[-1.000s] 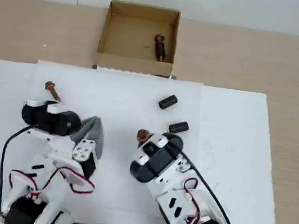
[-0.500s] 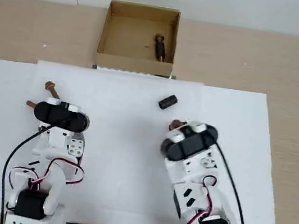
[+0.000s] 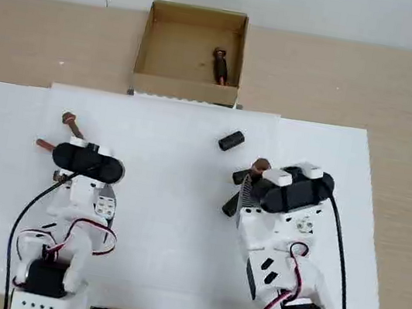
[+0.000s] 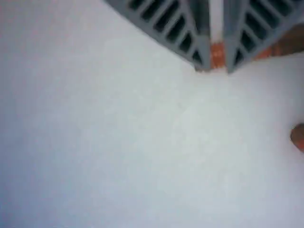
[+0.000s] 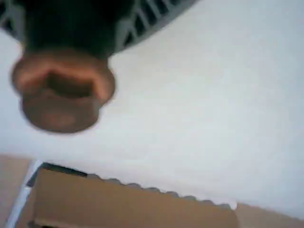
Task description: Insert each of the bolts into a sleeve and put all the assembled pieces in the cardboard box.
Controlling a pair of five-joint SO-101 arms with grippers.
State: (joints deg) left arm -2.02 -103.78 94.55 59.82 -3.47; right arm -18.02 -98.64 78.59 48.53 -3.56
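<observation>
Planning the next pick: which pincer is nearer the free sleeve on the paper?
Right. The right pincer is just robot-side of the sleeve; the left pincer is far left.

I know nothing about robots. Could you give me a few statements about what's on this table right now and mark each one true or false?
1. The cardboard box is empty. False: one assembled piece, a bolt in a sleeve, lies in it.
2. A loose black sleeve lies on the white paper. True.
3. The right gripper holds a bolt. True.
4. The left gripper is inside the box. False: it is closed on a second bolt lying on the paper, well away from the box.
5. No other bolt lies near the left gripper. False: a third bolt lies on the paper close by.
</observation>
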